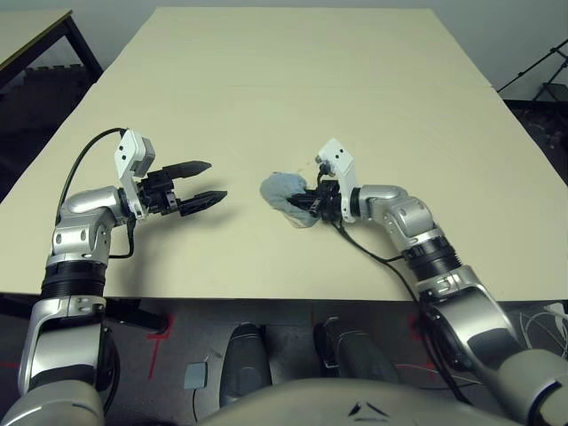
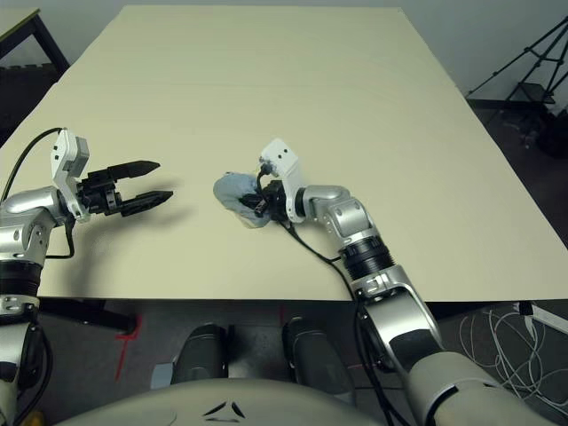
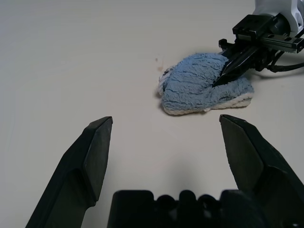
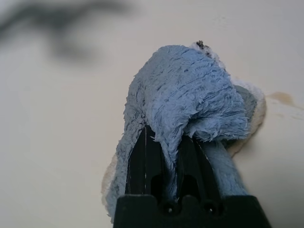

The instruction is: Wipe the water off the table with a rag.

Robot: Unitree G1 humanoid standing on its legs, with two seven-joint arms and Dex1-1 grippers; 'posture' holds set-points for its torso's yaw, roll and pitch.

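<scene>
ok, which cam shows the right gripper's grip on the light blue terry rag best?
Right wrist view: the right gripper is shut, a fold of the light blue terry rag pinched between its fingers. Left wrist view shows the pinch side-on; the eye views show it small.

You have one rag [image 1: 282,192] here, a single bunched blue cloth with a cream hem, lying near the middle of the one large table [image 1: 293,80]. You have two grippers: the left gripper [image 1: 206,184], whose two black fingers stand apart, and the right gripper [image 1: 306,201], whose two fingers are pinched into the rag. You can see a few faint amber spots of water [image 4: 284,98] just beside the rag. At the far left you get one corner of a second table [image 1: 31,31], and one tripod [image 2: 530,62] at the far right.
</scene>
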